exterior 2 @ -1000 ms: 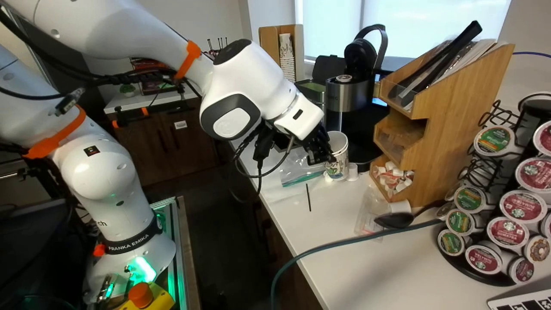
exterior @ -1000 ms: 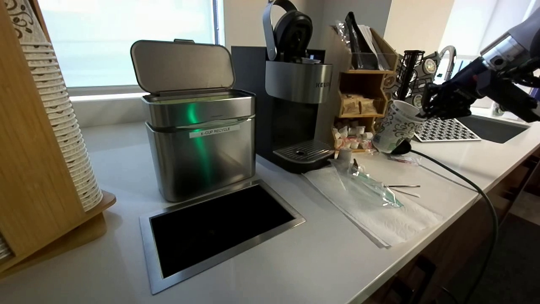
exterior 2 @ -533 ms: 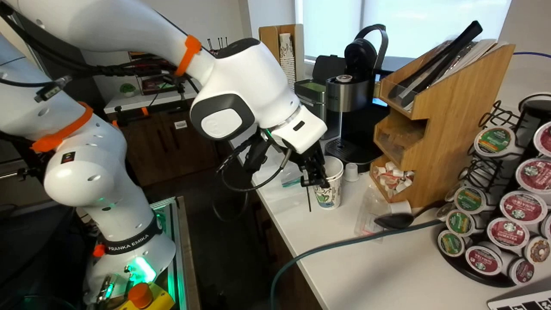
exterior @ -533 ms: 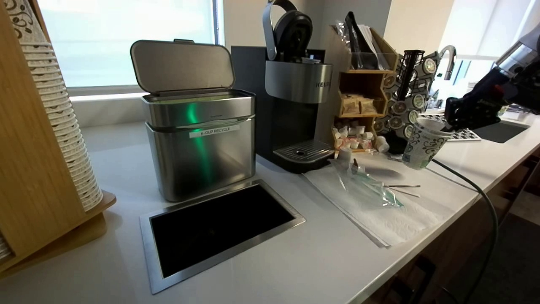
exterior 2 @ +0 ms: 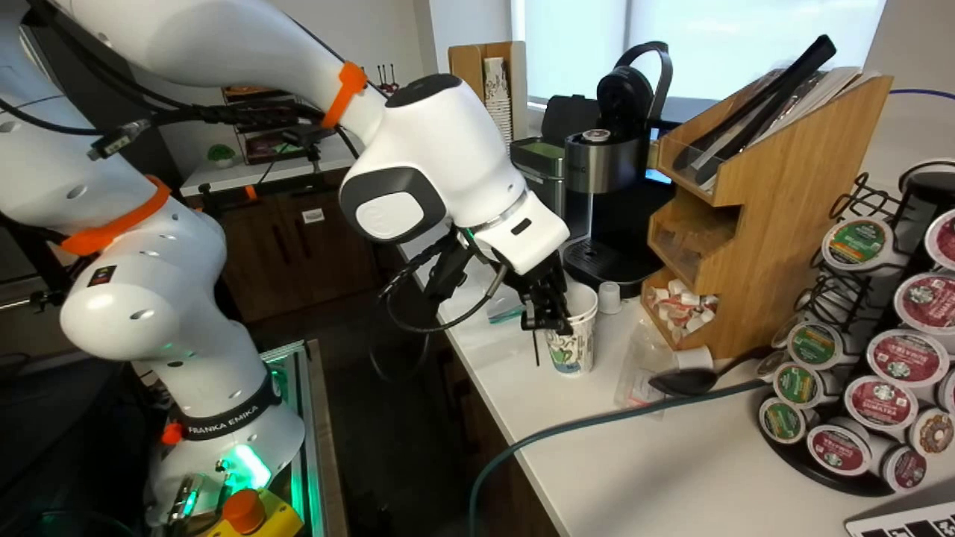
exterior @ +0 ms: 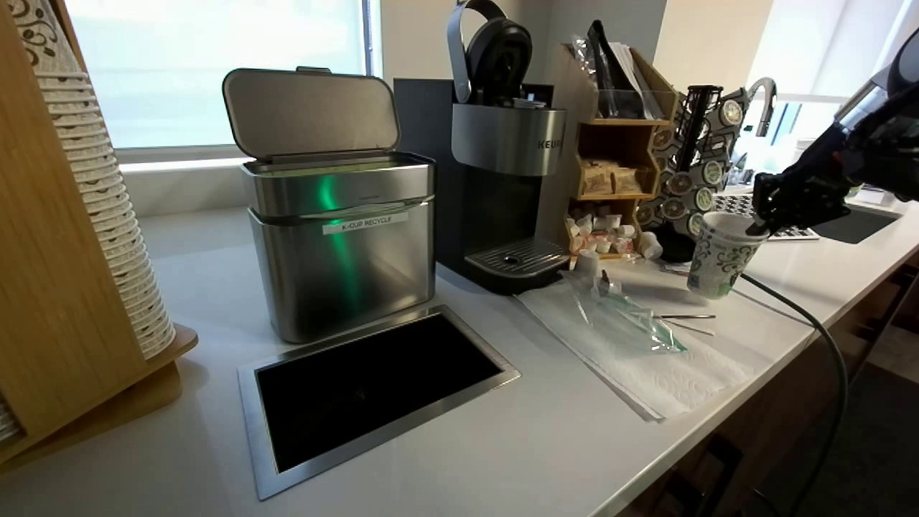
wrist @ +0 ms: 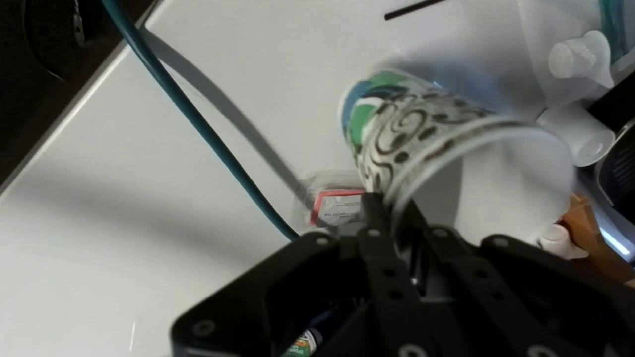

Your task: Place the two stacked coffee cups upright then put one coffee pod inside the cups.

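The two stacked coffee cups, pale with dark scrolls and a green patch, show in both exterior views (exterior: 724, 257) (exterior 2: 573, 347) and in the wrist view (wrist: 397, 124). They stand nearly upright, slightly tilted, mouth up. My gripper (exterior: 758, 228) (exterior 2: 565, 325) (wrist: 392, 210) is opening at their rim, one finger inside and one outside. I cannot tell whether the base touches the counter. A small white pod-like cup (exterior: 586, 263) (exterior 2: 609, 297) (wrist: 578, 134) stands by the coffee machine, another (wrist: 570, 59) beside it. Several coffee pods (exterior 2: 880, 403) sit on a rack. The cups' inside bottom is hidden.
The black coffee machine (exterior: 502, 143) and wooden organizer (exterior 2: 791, 179) stand behind. A black spoon (exterior 2: 685, 382), a white pod-like cup (exterior 2: 694, 359) and a plastic packet (exterior 2: 642, 369) lie nearby. A green cable (exterior 2: 582, 425) crosses the counter. Napkins (exterior: 689, 380) and a bag (exterior: 646, 327) lie in front.
The gripper has carried the cups away from the coffee machine and bag, toward the cable, and lowered them. In the last half second they came slightly lower and more upright.
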